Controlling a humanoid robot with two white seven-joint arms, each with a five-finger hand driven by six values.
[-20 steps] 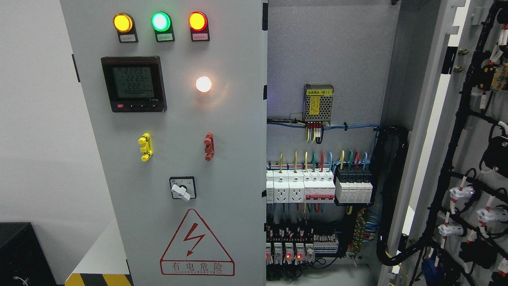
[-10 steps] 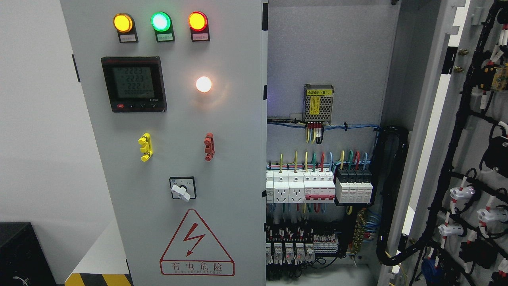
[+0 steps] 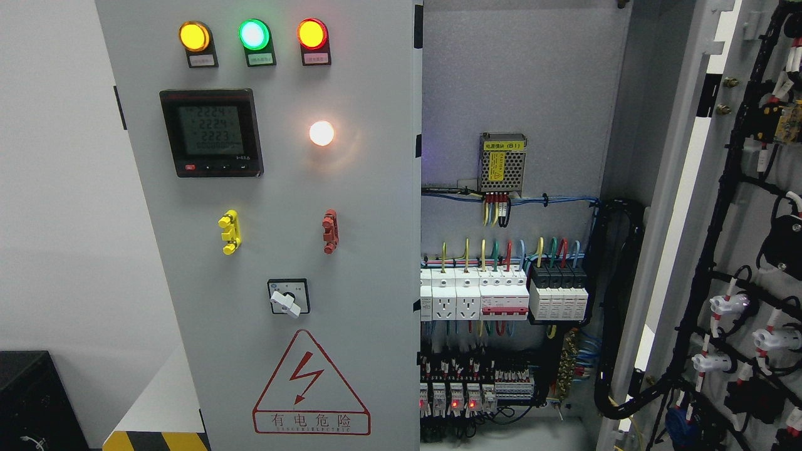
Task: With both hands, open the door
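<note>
A grey electrical cabinet fills the head view. Its left door stands closed and carries three lit lamps, a digital meter, a white lamp, a yellow handle, a red handle, a rotary switch and a red warning triangle. The right door is swung wide open at the picture's right, its inner side covered in black cable looms. Between them the cabinet interior shows breakers and a power supply. Neither of my hands or arms shows.
A black box sits at the lower left. A yellow and black striped edge runs beside the cabinet's base. A plain white wall lies to the left. Thick black cables hang along the interior's right side.
Both doors stay where they were. Only the meter's digits and the small red relay lights at the bottom of the interior have changed.
</note>
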